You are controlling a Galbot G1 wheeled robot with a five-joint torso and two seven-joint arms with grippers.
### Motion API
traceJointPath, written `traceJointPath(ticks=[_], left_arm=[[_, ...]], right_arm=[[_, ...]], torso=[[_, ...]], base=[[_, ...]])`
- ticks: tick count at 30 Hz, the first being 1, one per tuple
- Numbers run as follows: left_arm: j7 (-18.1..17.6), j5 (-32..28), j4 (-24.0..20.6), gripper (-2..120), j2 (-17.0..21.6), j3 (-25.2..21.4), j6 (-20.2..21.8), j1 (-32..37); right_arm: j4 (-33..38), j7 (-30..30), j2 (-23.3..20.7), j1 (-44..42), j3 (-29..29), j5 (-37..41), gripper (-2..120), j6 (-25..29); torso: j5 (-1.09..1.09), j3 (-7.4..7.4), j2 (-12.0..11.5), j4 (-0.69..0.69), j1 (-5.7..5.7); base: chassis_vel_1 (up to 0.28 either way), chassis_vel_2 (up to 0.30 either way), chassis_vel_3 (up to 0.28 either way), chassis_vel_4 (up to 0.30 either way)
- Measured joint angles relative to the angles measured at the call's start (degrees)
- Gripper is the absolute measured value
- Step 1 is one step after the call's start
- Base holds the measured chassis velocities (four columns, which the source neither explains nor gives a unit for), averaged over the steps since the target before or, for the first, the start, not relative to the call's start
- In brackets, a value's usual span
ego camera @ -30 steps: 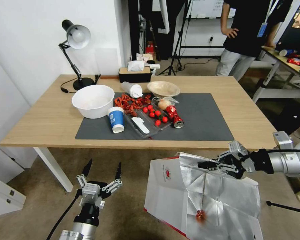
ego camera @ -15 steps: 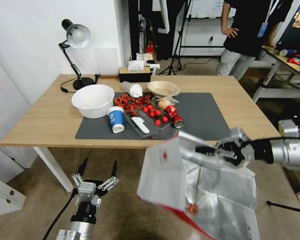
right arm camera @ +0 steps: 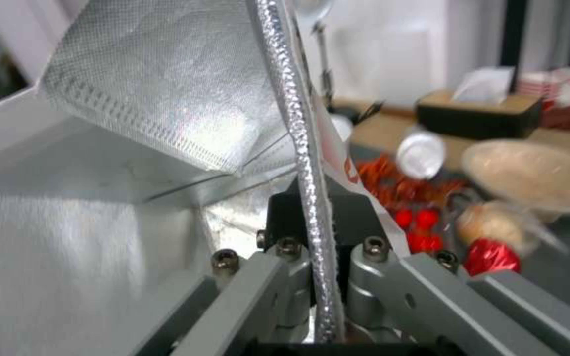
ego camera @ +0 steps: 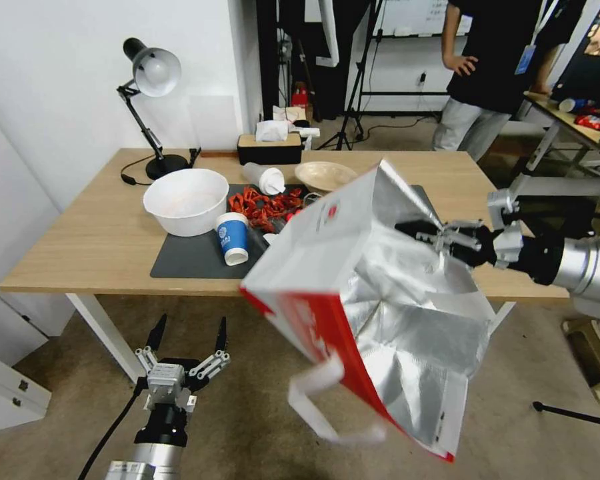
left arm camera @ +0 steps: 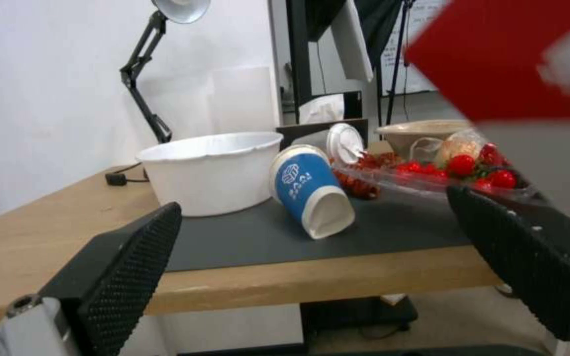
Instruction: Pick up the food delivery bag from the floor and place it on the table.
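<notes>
The food delivery bag (ego camera: 353, 287), white with red edges and silver foil lining, hangs tilted in the air over the table's (ego camera: 93, 247) front edge and dark grey mat (ego camera: 187, 260), clear of the carpeted floor (ego camera: 247, 413). A white strap handle (ego camera: 313, 400) dangles below it. My right gripper (ego camera: 417, 232) is shut on the bag's upper rim; the right wrist view shows the foil rim (right arm camera: 298, 123) pinched in that gripper (right arm camera: 318, 222). My left gripper (ego camera: 189, 327) is open, low in front of the table. In the left wrist view the bag's red bottom (left arm camera: 496, 54) shows beyond that gripper (left arm camera: 328, 257).
On the mat stand a white bowl (ego camera: 185, 200), a tipped blue cup (ego camera: 233, 239), red food (ego camera: 263, 203) and a shallow bowl (ego camera: 323, 175). A desk lamp (ego camera: 150, 73) and a tissue box (ego camera: 270, 148) sit at the back. Another table (ego camera: 567, 120) stands far right.
My right gripper has risen and moved forward with the bag, which now hangs tilted over the table's front edge, hiding the tray of tomatoes. My left gripper has risen slightly.
</notes>
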Motion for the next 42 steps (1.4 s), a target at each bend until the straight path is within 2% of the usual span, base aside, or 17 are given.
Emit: traceJointPath(ticks=[1, 2, 3, 4, 5, 7, 8, 11, 12, 14, 15, 18, 22, 28, 42], left_arm=[[0.0, 0.0, 0.0, 100, 0.0, 0.0, 0.0, 0.0], [-0.3, 0.3, 0.0, 100, 0.0, 0.1, 0.0, -0.1], [-0.6, 0.4, 0.3, 100, 0.1, 0.4, 0.0, -0.7], [-0.6, 0.4, 0.3, 100, 0.1, 0.4, 0.0, -0.7], [-0.6, 0.4, 0.5, 100, 0.2, 0.5, 0.0, -0.7], [-0.6, 0.4, 0.6, 100, 0.2, 0.6, 0.0, -0.8], [-0.6, 0.4, 0.6, 100, 0.2, 0.6, 0.0, -0.8], [-0.7, 0.5, 0.9, 100, 0.1, 0.7, -0.2, -0.8], [-0.7, 0.5, 0.9, 100, 0.1, 0.7, -0.2, -0.8], [-1.0, 0.9, 1.3, 100, -0.1, 0.8, -0.5, -0.8], [-1.0, 0.9, 1.3, 100, -0.1, 0.8, -0.5, -0.8], [-1.0, 1.2, 1.4, 100, -0.1, 1.0, -0.9, -0.5], [-0.9, 1.2, 1.2, 100, 0.0, 1.0, -0.9, -0.4], [-0.8, 1.3, 1.2, 100, 0.0, 0.9, -0.9, -0.2], [-0.9, 1.5, 1.7, 100, -0.2, 0.8, -0.9, -0.5]], right_arm=[[0.0, 0.0, 0.0, 0.0, 0.0, 0.0, 0, 0.0], [1.3, 4.5, 0.0, 0.3, 1.7, 3.3, 0, -0.1], [3.7, 12.8, 0.0, 0.8, 4.1, 8.4, 0, 0.1], [3.7, 12.8, 0.0, 0.8, 4.1, 8.4, 0, 0.1], [4.8, 18.5, 0.1, 2.0, 4.6, 11.0, 0, 0.3], [5.2, 24.2, 0.2, 4.4, 3.9, 12.9, 0, 0.9], [5.2, 24.2, 0.2, 4.4, 3.9, 12.9, 0, 0.9], [5.0, 36.3, 0.7, 9.3, 1.7, 18.4, 0, 2.6], [5.0, 36.3, 0.7, 9.3, 1.7, 18.4, 0, 2.6], [4.1, 43.5, 1.0, 11.9, 0.9, 21.1, 0, 4.2], [4.1, 43.5, 1.0, 11.9, 0.9, 21.1, 0, 4.2], [1.6, 49.4, 1.5, 13.7, 0.2, 22.8, 0, 5.1], [-1.0, 51.6, 2.5, 14.5, -0.6, 23.9, 0, 4.8], [-2.6, 51.9, 3.8, 15.5, -2.5, 23.8, 0, 4.1], [-4.2, 53.4, 8.8, 28.0, -16.9, 24.2, 0, 3.1]], torso=[[0.0, 0.0, 0.0, 0.0, 0.0], [0.0, -0.01, 0.0, 0.0, 0.0], [0.0, -0.02, 0.0, 0.0, -0.02], [0.0, -0.02, 0.0, 0.0, -0.02], [0.0, -0.02, 0.0, -0.02, -0.02], [-0.01, -0.03, -0.1, 0.0, -0.03], [-0.01, -0.03, -0.1, 0.0, -0.03], [0.0, -0.04, -0.1, 0.0, -0.03], [0.0, -0.04, -0.1, 0.0, -0.03], [0.0, -0.04, -0.1, 0.0, -0.04], [0.0, -0.04, -0.1, 0.0, -0.04], [0.0, -0.05, -0.1, 0.0, -0.04], [0.01, -0.05, -0.1, -0.01, -0.04], [0.01, -0.06, -0.1, -0.01, -0.05], [-0.01, -0.07, -0.1, 0.0, -0.06]], base=[[0.0, 0.0, 0.0, 0.0], [0.0, 0.0, 0.0, 0.0], [0.0, 0.0, 0.0, 0.0], [0.0, 0.0, 0.0, 0.0], [0.0, 0.0, 0.0, 0.0], [0.0, 0.0, 0.0, 0.0], [0.0, 0.0, 0.0, 0.0], [0.0, 0.0, 0.0, 0.0], [0.0, 0.0, 0.0, 0.0], [0.0, 0.0, 0.0, 0.0], [0.0, 0.0, 0.0, 0.0], [0.0, 0.0, 0.0, 0.0], [0.0, 0.0, 0.0, 0.0], [0.0, 0.0, 0.0, 0.0], [0.0, 0.0, 0.0, 0.0]])
